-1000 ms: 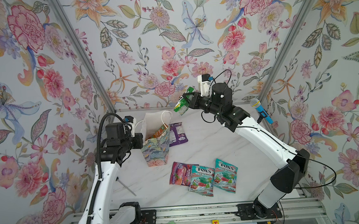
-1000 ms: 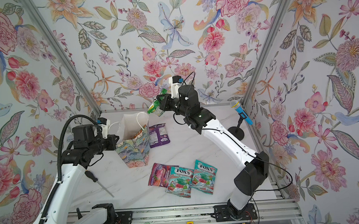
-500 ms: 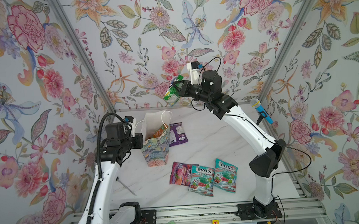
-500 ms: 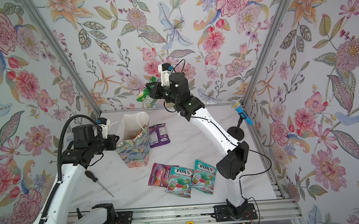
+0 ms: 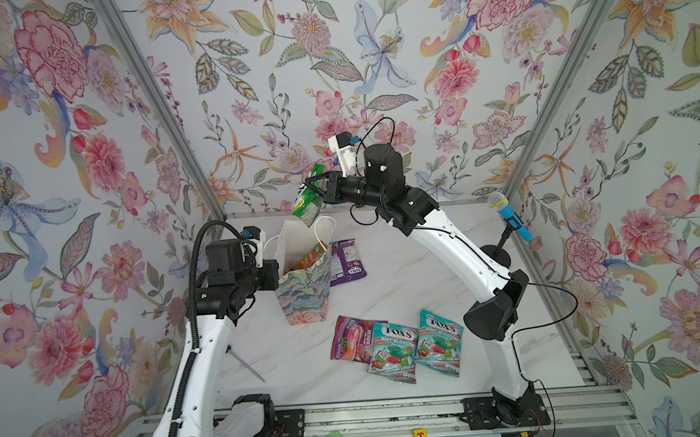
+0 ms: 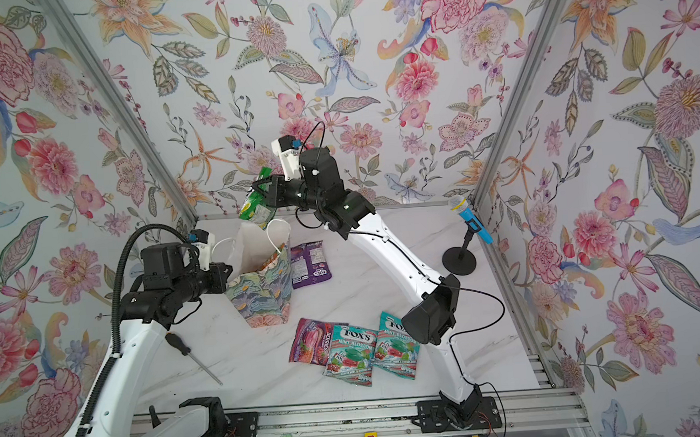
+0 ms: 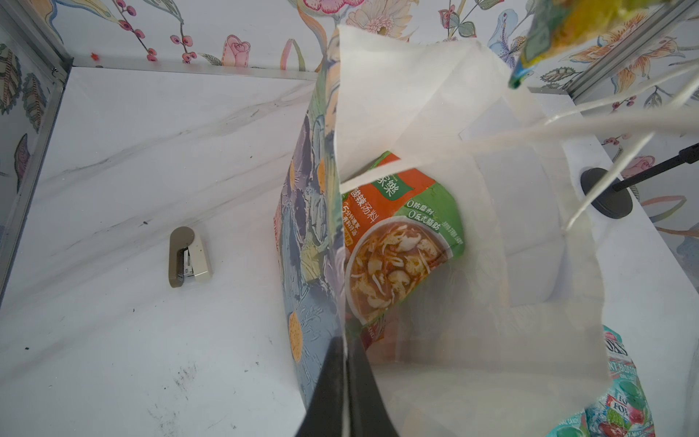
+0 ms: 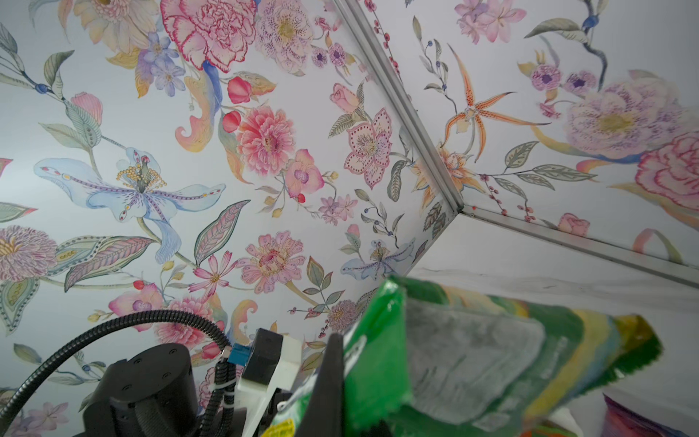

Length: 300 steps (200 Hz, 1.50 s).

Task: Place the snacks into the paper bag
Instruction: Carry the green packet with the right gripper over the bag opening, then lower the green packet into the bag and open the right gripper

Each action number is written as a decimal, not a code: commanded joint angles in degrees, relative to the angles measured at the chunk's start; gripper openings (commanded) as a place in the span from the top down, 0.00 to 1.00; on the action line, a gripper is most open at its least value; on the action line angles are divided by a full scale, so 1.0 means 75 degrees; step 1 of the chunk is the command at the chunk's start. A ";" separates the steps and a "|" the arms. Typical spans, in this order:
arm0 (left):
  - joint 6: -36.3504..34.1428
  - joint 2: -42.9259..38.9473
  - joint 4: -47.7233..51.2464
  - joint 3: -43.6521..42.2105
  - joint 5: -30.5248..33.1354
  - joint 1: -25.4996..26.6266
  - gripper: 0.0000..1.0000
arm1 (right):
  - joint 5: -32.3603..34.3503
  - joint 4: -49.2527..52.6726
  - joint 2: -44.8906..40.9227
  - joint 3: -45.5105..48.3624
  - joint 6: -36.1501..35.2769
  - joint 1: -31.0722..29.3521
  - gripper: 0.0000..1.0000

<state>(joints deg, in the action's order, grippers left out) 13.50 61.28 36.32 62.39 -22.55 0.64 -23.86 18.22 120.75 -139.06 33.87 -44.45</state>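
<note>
The left gripper (image 7: 346,346) clamped the one bag's (image 5: 304,289) wall, upright toward the table's (image 5: 299,376) back-left corner, one orange pouch (image 7: 397,242) inside. The right gripper (image 5: 316,184) pinched one green pouch (image 5: 306,203) above it; one purple pouch (image 5: 347,261), one pink pouch (image 5: 352,344) and two teal pouches (image 5: 392,352) (image 5: 439,343) lay on the table.

White marble tabletop (image 5: 407,291), floral wallpaper (image 5: 372,60) on the walls around it. Screwdriver (image 6: 193,359) lying flat near the front left; blue toy microphone (image 5: 513,221) tilted on a round black stand by the right wall. Small beige stapler (image 7: 189,257) lying on the marble, seen only in the left wrist view.
</note>
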 commanded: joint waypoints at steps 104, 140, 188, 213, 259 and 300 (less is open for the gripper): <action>0.0040 0.0028 0.0244 -0.0130 -0.0152 -0.0095 0.94 | -0.0686 0.0085 -0.0690 0.1290 -0.0434 -0.0544 1.00; 0.0052 0.0005 0.0267 -0.0128 -0.0143 -0.0088 0.94 | -0.0772 0.0091 -0.0599 0.1273 -0.0413 -0.0666 1.00; 0.0052 0.0006 0.0261 -0.0120 -0.0143 -0.0087 0.94 | -0.0821 0.0102 -0.0596 0.1250 -0.0417 -0.0831 1.00; 0.0051 0.0015 0.0247 -0.0117 -0.0152 -0.0087 0.94 | -0.0851 0.0130 -0.0617 0.1247 -0.0427 -0.0892 1.00; 0.0064 0.0016 0.0232 -0.0117 -0.0167 -0.0089 0.94 | -0.0985 0.0138 -0.0500 0.1217 -0.0376 -0.0940 1.00; 0.0057 0.0003 0.0232 -0.0118 -0.0159 -0.0095 0.94 | -0.1141 0.0137 -0.0236 0.1074 -0.0218 -0.0878 1.00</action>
<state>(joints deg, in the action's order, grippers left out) 13.52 61.28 36.29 62.39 -22.57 0.64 -30.59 20.88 118.93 -129.25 31.77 -51.29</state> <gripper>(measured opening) 0.059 0.047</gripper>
